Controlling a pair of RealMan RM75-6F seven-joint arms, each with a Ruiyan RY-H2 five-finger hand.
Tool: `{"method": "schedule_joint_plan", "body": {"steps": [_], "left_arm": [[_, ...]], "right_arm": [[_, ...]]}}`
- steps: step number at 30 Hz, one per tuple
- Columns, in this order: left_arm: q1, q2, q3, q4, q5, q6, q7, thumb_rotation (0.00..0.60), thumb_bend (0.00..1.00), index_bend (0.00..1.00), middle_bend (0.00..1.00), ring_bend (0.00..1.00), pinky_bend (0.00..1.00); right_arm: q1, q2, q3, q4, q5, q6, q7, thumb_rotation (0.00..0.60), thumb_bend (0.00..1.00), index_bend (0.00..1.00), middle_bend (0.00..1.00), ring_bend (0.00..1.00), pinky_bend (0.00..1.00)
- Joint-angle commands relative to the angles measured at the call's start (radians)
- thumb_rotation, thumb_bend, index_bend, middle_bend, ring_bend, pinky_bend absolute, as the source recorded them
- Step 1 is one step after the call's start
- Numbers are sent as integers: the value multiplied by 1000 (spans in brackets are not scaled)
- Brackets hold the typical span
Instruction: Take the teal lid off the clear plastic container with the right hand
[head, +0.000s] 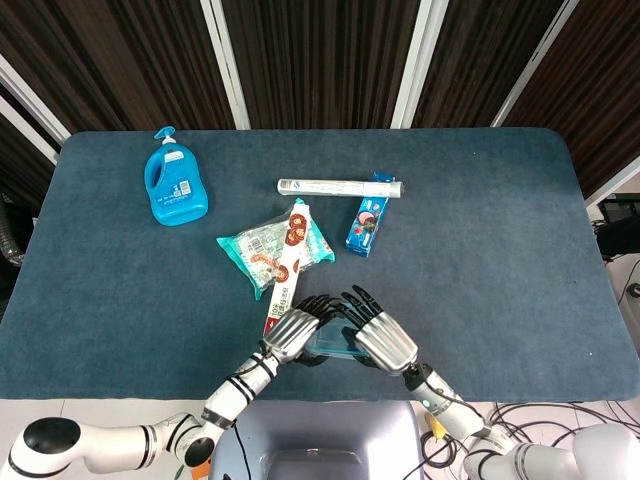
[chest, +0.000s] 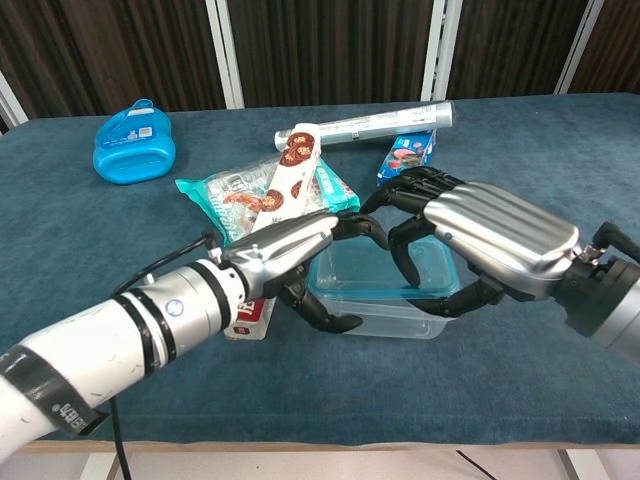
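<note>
The clear plastic container (chest: 385, 318) stands near the table's front edge with its teal lid (chest: 362, 278) on top. My left hand (chest: 292, 258) grips the container's left end, fingers over the rim and thumb low on the side wall. My right hand (chest: 485, 240) has come over the right end. Its fingers curl down onto the lid and its thumb hooks under the right rim, so it pinches the lid. In the head view the left hand (head: 292, 333) and right hand (head: 381, 339) nearly meet, and only a sliver of the lid (head: 331, 345) shows between them.
Behind the container lie a long cookie box (chest: 283, 175) on a teal snack bag (chest: 228, 200), a silver tube (chest: 370, 124) and a small blue box (chest: 405, 155). A blue bottle (chest: 133, 140) lies at the far left. The front edge of the table (chest: 400, 425) is close.
</note>
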Motion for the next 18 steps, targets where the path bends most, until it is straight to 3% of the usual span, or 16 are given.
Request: {"method": "schedule_joint_plan", "body": {"steps": [1,18], "left_arm": [[7,-4,1,10,45,32,-62,600,288,0,0,0,73],[36,43,-14,7,91,116,-143,600,288,0,0,0,31]], "right_arm": [[0,-1,-1,2,0,2,2,600,433,717,170,65,0],[-13,54,-8,-28,-61,120,-8,600,434,732,177,81,0]]}}
